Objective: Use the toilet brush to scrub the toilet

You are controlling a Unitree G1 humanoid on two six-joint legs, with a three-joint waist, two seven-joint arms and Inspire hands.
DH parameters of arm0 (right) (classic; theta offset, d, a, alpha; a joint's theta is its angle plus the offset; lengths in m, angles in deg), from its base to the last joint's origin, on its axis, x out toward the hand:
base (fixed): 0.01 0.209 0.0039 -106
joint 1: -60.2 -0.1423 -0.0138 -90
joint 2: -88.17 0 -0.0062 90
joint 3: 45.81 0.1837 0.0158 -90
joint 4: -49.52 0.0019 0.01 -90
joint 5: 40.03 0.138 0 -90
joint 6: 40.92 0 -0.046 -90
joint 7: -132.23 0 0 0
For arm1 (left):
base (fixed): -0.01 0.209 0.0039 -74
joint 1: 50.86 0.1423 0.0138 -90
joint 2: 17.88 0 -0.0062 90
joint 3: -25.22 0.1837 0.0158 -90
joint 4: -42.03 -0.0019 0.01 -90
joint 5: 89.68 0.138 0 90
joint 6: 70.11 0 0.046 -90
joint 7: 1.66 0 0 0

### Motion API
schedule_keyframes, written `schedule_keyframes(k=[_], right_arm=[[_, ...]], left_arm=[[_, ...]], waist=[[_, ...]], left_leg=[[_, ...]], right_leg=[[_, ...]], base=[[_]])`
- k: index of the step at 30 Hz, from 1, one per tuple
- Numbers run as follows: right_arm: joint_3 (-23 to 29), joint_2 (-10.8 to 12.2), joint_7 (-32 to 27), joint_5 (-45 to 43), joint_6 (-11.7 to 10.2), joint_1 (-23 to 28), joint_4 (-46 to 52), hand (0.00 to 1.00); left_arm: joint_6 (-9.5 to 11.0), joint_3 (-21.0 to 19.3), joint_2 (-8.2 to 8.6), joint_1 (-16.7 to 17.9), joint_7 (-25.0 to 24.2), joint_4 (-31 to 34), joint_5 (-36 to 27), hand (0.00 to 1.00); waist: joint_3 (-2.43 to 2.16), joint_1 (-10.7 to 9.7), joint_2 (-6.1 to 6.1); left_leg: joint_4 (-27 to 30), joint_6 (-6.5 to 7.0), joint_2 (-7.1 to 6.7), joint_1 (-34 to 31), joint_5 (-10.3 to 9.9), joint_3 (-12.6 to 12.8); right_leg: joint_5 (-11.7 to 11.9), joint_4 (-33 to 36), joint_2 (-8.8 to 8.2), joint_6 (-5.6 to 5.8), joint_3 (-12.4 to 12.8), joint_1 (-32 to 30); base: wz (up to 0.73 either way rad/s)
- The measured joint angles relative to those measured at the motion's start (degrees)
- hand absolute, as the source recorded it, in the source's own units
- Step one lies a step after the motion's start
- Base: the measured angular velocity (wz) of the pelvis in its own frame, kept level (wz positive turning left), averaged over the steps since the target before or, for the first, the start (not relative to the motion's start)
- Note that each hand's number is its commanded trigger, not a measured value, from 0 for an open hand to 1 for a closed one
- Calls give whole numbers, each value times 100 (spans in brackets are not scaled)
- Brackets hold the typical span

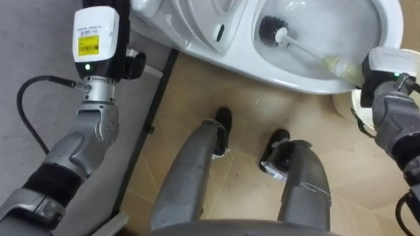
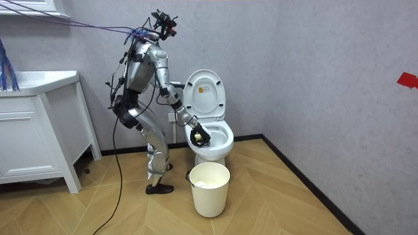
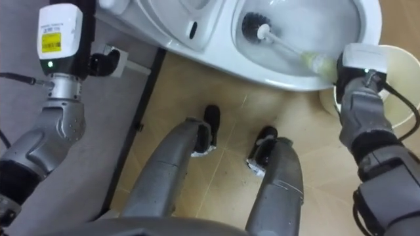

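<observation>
**Q:** So where is the toilet brush, and which hand has it?

**A:** The right hand (image 1: 369, 84) has it, closed firmly round the yellowish grip end of the toilet brush (image 1: 305, 51). The hand sits at the near rim of the toilet bowl (image 1: 289, 77).

**Q:** Which way does the brush run from that hand?

**A:** Its long axis slants forward and to the hand's left, down into the bowl. The black bristle head (image 1: 268, 29) is at the far end, touching or just off the wet inner wall; I cannot tell which.

**Q:** And the other hand?

**A:** The left hand (image 1: 113, 10) is raised far to the right hand's left, beside the toilet's rear and well apart from the brush. I cannot tell whether it holds anything.

**Q:** What does scrubbing call for?

**A:** Probably strokes by the right hand along that slanted axis.
</observation>
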Motion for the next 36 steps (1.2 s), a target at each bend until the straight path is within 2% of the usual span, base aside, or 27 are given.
schedule_keyframes(k=[2, 6, 8, 12, 16, 17, 18, 20, 24, 26, 27, 29, 32, 34, 36], right_arm=[[6, -59, 84, -118, 105, 278, 399, 100], [54, -100, 291, -451, 246, 778, 1217, 100], [62, -122, 298, -452, 258, 874, 1325, 100], [112, -231, 416, -451, 242, 707, 1214, 100], [-216, -281, 395, -352, 3, 31, 318, 100], [-295, -310, 391, -195, -77, -112, 136, 100], [-395, -312, 367, -68, -176, -285, -142, 100], [-436, -267, 321, 14, -343, -422, -491, 100], [-435, -251, 340, 12, -555, -434, -678, 100], [-430, -189, 341, 187, -701, -418, -785, 100], [-424, -172, 341, 312, -797, -400, -870, 100], [-345, -175, 327, 503, -893, -326, -872, 100], [112, 6, 223, 974, -1065, 55, -859, 100], [435, 100, 215, 1003, -1142, 398, -805, 100], [955, 315, 193, 1082, -1166, 934, -720, 100]], left_arm=[[110, -7, -2, 35, 8, -2, -83, 0], [256, -37, -12, 338, 263, 42, -523, 0], [274, -43, -12, 357, 309, 39, -594, 0], [367, -63, -92, 327, 240, 31, -636, 0], [379, -37, -162, 217, 62, 31, -728, 0], [387, -28, -162, 193, -12, 30, -719, 0], [389, -27, -160, 116, -79, 14, -683, 0], [413, -27, -160, 62, -153, -79, -662, 0], [430, -55, -161, 96, -289, -216, -656, 0], [463, -58, -157, 108, -450, -262, -657, 0], [488, -59, -157, 118, -558, -341, -665, 0], [486, -119, -157, 181, -658, -368, -709, 0], [479, -288, -125, 490, -791, -438, -749, 0], [482, -457, -105, 799, -900, -436, -731, 0], [414, -753, 15, 1338, -1034, -447, -710, 0]], waist=[[-15, -36, 21], [-35, -284, 46], [-35, -315, 44], [-30, -295, 33], [-11, -226, -17], [-3, -166, -66], [26, -121, -138], [69, -99, -205], [77, -92, -392], [105, -118, -492], [105, -123, -524], [96, -133, -560], [84, -204, -638], [44, -274, -687], [-36, -327, -736]], left_leg=[[-52, -30, 14, 44, 1, -47], [-181, -69, 37, 156, -11, -76], [-182, -69, 58, 173, -14, -35], [-183, -63, 67, 180, -20, -7], [-133, -59, 44, 228, -20, -13], [-120, -58, 31, 254, -20, -5], [-129, -57, 23, 318, -19, 16], [-143, -56, 2, 436, -19, 6], [-267, -47, -75, 683, -23, 12], [-357, -45, -114, 962, -25, 18], [-436, -45, -119, 1136, -26, 22], [-543, -45, -117, 1337, -28, 32], [-753, -61, -112, 1806, -32, -5], [-939, -71, -124, 2074, -29, -25], [-1167, -76, -120, 2463, -30, -58]], right_leg=[[7, -82, 35, -16, -47, 76], [12, -285, 89, -27, -88, 215], [9, -299, 96, -25, -91, 247], [-3, -288, 86, -23, -91, 239], [-3, -234, 64, -23, -64, 273], [-7, -199, 49, -16, -36, 276], [-10, -182, 47, -10, 5, 305], [-27, -181, 39, 11, 6, 430], [-77, -178, -39, 38, -1, 617], [-110, -222, -44, 80, 46, 874], [-113, -301, -38, 90, 48, 1040], [-117, -395, -43, 98, 2, 1257], [-114, -680, 11, 111, -62, 1763], [-122, -862, 10, 133, -150, 2067], [-93, -1205, 86, 192, -197, 2519]], base=[[6], [1], [0], [0], [-1], [-4], [-4], [5], [8], [7], [3], [0], [6], [16], [10]])
